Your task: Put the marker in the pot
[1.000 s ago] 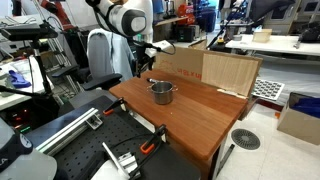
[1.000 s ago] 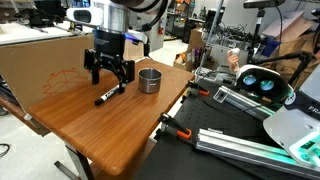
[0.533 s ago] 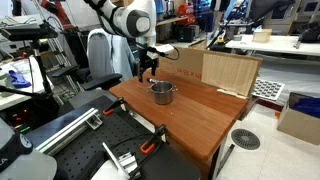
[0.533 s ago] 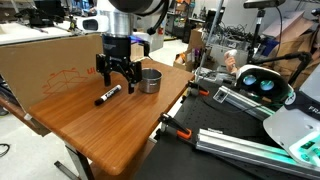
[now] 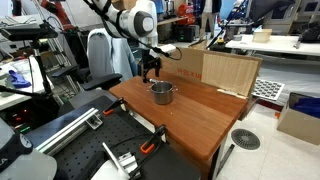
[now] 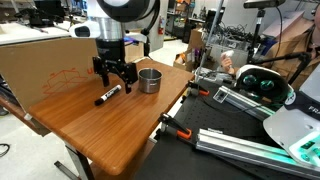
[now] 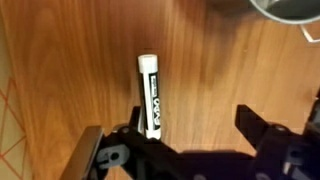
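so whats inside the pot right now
Nothing shows inside the pot; its near wall hides the bottom in both exterior views. The marker lies on the table beside it, below the open gripper.

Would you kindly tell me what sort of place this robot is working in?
Probably a robotics lab or workshop: a wooden workbench, cardboard boxes behind it, and aluminium rails beside it.
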Controlling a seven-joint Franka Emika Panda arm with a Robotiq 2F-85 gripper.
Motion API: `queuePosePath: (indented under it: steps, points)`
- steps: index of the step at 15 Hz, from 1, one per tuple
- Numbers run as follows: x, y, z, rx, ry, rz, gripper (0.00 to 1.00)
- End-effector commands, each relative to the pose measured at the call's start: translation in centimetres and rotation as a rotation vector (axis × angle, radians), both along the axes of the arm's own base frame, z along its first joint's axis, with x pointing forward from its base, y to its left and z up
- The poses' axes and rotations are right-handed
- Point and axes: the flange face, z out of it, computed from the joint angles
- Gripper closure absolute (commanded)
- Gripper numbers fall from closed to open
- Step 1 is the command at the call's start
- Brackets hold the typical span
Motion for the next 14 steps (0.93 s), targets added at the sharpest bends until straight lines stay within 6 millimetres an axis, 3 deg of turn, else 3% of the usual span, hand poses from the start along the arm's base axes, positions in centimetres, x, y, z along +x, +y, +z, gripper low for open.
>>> queuePosePath:
  steps: [1, 4, 5, 7, 14]
  points:
    - [1.2, 0.5, -1.1, -0.047, 0.027, 0.000, 0.00]
    - [1.4, 0.4, -2.3, -0.062, 0.060, -0.013, 0.00]
    - [1.5, 0.4, -2.7, -0.065, 0.064, -0.014, 0.25]
    - [1.7, 0.5, -3.0, -0.070, 0.060, -0.005, 0.34]
    - [2.3, 1.0, -2.6, -0.078, 0.051, 0.017, 0.88]
